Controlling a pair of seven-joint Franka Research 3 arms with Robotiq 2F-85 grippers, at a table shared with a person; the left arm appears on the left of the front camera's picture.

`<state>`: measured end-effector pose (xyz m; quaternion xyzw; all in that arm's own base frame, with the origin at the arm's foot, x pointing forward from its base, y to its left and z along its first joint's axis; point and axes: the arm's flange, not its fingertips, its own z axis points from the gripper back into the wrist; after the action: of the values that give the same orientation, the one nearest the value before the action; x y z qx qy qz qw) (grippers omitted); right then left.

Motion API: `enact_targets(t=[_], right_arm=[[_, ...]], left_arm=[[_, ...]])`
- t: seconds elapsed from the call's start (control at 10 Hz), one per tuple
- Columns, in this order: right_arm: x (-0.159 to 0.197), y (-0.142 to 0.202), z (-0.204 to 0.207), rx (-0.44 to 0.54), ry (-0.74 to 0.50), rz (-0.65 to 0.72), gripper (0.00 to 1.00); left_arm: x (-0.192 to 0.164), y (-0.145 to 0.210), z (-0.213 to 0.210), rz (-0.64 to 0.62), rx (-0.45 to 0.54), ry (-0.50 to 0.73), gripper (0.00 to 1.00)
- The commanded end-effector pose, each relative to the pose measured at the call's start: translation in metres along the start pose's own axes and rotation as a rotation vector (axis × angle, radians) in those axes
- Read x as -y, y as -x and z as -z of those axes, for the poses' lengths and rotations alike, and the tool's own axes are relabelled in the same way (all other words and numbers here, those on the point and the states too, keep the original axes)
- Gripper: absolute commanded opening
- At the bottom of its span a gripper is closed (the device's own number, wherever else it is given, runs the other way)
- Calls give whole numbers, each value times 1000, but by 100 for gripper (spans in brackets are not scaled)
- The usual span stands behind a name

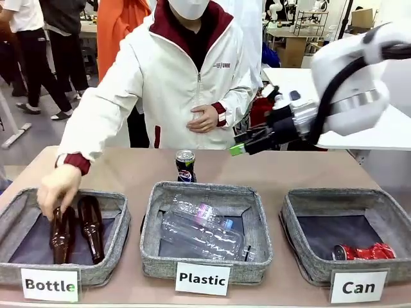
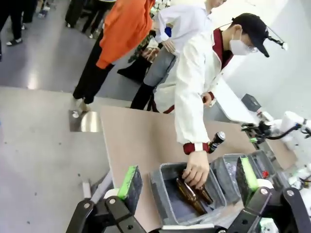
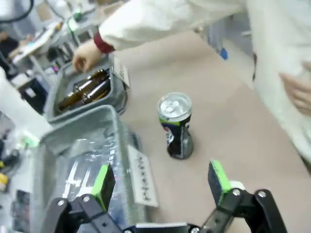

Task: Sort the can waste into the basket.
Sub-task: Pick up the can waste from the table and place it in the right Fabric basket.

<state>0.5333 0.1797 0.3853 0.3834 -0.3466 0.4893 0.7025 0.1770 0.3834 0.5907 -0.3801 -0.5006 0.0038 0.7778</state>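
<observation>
So the sorting sits roughly at the halfway mark, judging by how things lie. Biggest first: the tan desk (image 1: 302, 170) stretches across, matte and bare between the baskets, with three grey fabric baskets lined along its near edge. The "Can" basket (image 1: 302, 212) on the robot's right already holds the crushed red can (image 1: 364, 251), lying on its side near the front wall. That one counts as done. The "Plastic" basket (image 1: 257, 218) in the middle carries clear plastic bottles (image 1: 202, 231), and the "Bottle" basket (image 1: 16, 208) on the left has brown glass bottles (image 1: 90, 228), where the person's hand (image 1: 58, 189) is reaching in.

What is left: the Pepsi can (image 1: 185, 165) stands upright on the desk just behind the "Plastic" basket, untouched. The right tool (image 1: 239, 146) hovers above and to the right of it, jaws spread wide and carrying nothing; from its wrist camera the can stands ahead of the green pads (image 3: 219, 175). The left tool (image 2: 189, 182) hangs high off to the near side of the "Bottle" basket, fingers also wide apart and empty.

Beyond the desk, the room looks busy: a grey floor, other people standing about, and white tables behind the person in the white jacket (image 1: 160, 77).
</observation>
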Motion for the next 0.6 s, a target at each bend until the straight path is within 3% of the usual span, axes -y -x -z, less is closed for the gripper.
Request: enact_targets(t=[0.0, 0.2, 0.5], right_arm=[[46, 3, 39, 3, -67, -89, 100], [62, 12, 74, -114, -131, -104, 100], [69, 21, 117, -171, -192, -115, 100]], left_arm=[[10, 5, 17, 4, 45, 64, 100], [21, 27, 76, -16, -27, 230, 100], [45, 71, 163, -34, -281, 352, 100]])
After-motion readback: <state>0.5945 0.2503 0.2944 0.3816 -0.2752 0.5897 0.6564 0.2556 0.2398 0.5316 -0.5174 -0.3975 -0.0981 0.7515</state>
